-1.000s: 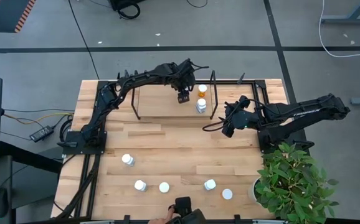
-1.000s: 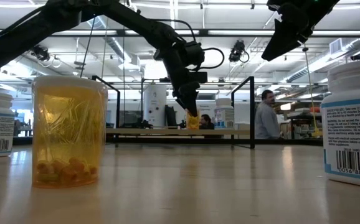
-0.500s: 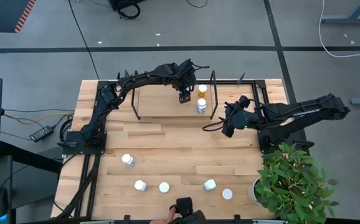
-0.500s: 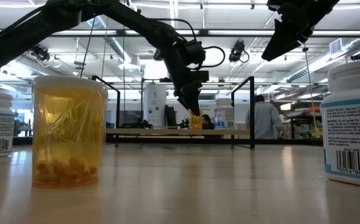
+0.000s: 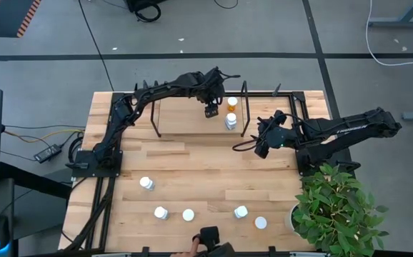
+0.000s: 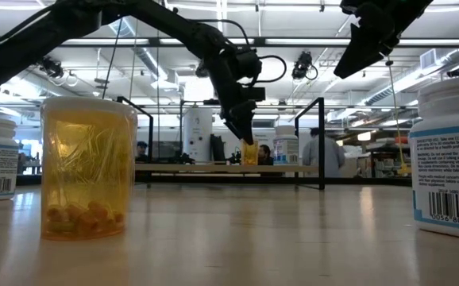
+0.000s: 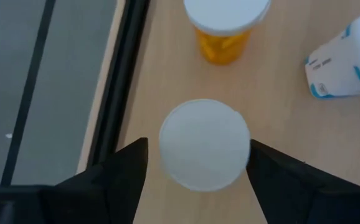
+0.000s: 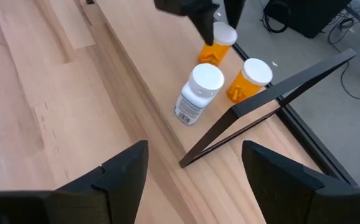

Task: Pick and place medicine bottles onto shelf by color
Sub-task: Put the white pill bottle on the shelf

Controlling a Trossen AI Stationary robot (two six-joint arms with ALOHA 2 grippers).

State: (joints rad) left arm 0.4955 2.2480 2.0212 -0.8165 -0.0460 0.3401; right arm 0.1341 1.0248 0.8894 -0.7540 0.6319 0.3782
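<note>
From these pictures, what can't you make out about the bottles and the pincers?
- Body colour of the rightmost front bottle: the high view shows only its white cap.
- Whether the left pincer touches the bottle between its fingers: left wrist view.
- Label print on the white bottle: too small in the right wrist view.

High view: overhead, straight down on the whole desk (image 5: 192, 164). Low view: desk-top level, facing the room, close to an orange bottle (image 6: 86, 168). Wrist views: left close above the shelf (image 7: 279, 134); right farther off, sharing it.
</note>
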